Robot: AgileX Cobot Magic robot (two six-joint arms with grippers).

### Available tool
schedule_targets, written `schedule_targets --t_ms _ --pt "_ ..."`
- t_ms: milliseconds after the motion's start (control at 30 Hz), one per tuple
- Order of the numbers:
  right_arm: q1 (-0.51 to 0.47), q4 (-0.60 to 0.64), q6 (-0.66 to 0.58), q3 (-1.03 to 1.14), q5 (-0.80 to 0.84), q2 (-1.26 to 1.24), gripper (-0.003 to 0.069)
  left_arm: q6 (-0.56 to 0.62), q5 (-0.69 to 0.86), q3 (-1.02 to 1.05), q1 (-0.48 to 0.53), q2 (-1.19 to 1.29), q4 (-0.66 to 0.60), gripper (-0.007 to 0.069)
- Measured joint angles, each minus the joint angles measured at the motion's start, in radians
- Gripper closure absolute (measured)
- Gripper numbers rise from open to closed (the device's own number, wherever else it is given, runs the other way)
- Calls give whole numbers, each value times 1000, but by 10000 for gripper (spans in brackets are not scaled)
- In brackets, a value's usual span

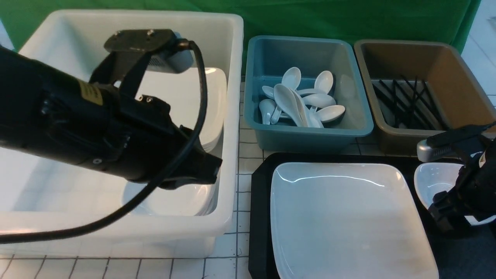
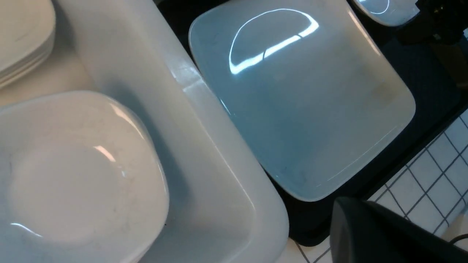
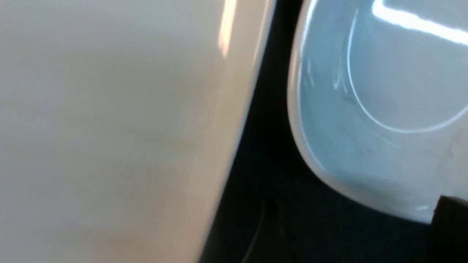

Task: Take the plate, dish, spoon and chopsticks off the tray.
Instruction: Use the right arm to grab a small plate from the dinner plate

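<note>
A: Spotted the plate [image 1: 348, 221]?
B: Found it flat on the tray [image 1: 260, 217], covering the left and middle of it.
A: And the dish [image 1: 436, 182]?
B: Saw it on the tray too, at the right end, just beside the plate yet apart from it. Made out a dark strip of tray between them in the right wrist view.
A: Checked the right gripper [image 1: 441, 217]?
B: Caught it low over the tray's right end, at the dish's near rim. Glimpsed one dark finger [image 3: 451, 233] against that rim in the wrist view. Found it spread, not pinching the dish.
A: Located the left gripper [image 1: 212, 170]?
B: Found it left of the tray, over the white bin [image 1: 232, 116], with the claw pressed together. Noticed a dish stack [image 1: 174, 201] right under it in that bin, and a plate stack [image 1: 215, 112] farther back.
A: Looked past the tray?
B: Picked out two bins just beyond its far edge: a teal bin [image 1: 306, 139] holding a heap of spoons [image 1: 302, 100], and to the right a brown bin [image 1: 453, 69] holding chopsticks [image 1: 407, 100], laid criss-cross.
A: Looked under the tray?
B: Made out a white gridded table [image 1: 240, 186] under and beside it, and green cloth [image 1: 310, 19] behind the bins.
</note>
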Motion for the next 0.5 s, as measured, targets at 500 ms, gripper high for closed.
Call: schedule_targets --t_ms 500 --pt "2 -73 -46 4 -133 104 372 10 -14 1 -3 2 24 624"
